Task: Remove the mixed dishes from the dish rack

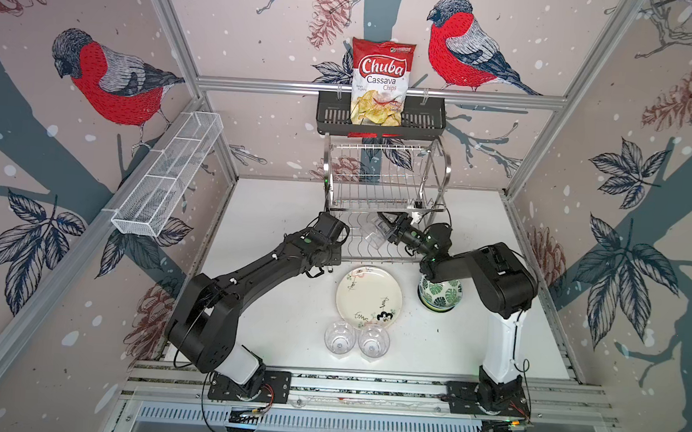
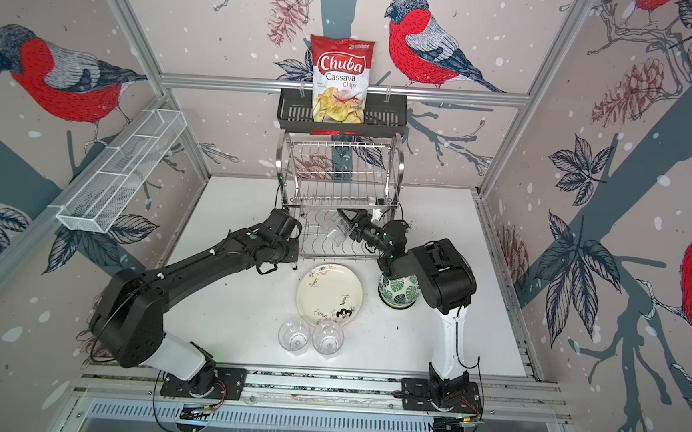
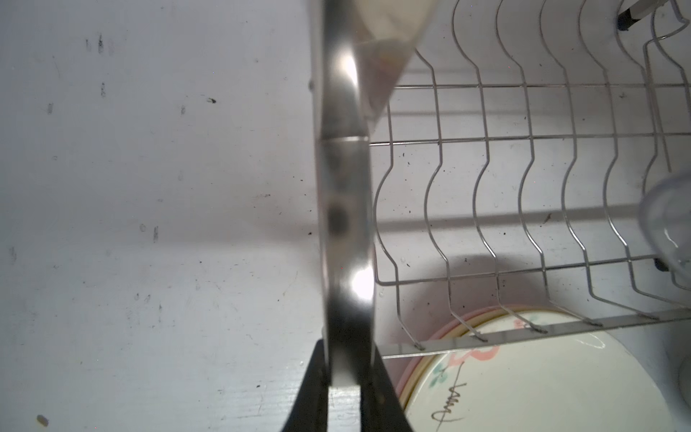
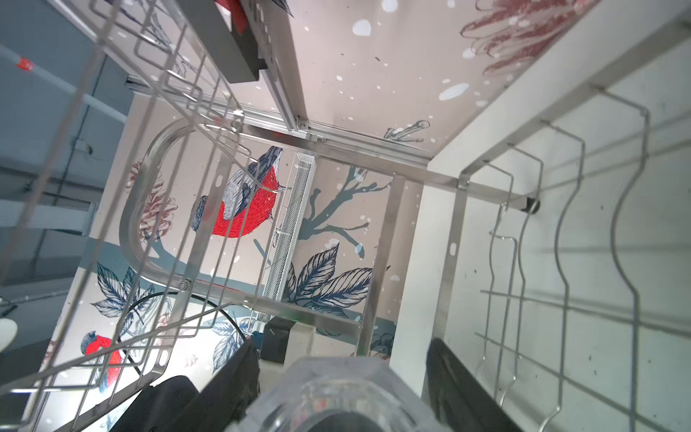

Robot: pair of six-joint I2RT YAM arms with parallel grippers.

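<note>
The right gripper (image 1: 386, 227) grasps the last glass tumbler (image 1: 372, 239) inside the dish rack (image 1: 386, 205); the left gripper (image 3: 346, 377) clenches its side bar (image 3: 346, 187). Next, I think: draw the tumbler out gently.

Both top views hang high over the front edge of the table (image 1: 288, 309), looking down and toward its back edge. They share almost everything, from the dish rack (image 1: 386, 205) to the cream floral plate (image 1: 368, 298). The left wrist camera sits tight against the rack's chrome side bar, facing down at the lower tier and that plate. The right wrist camera, low inside the rack, looks sideways toward the white mesh tray (image 4: 295, 224), with a glass tumbler (image 4: 336, 396) right at the lens.
</note>
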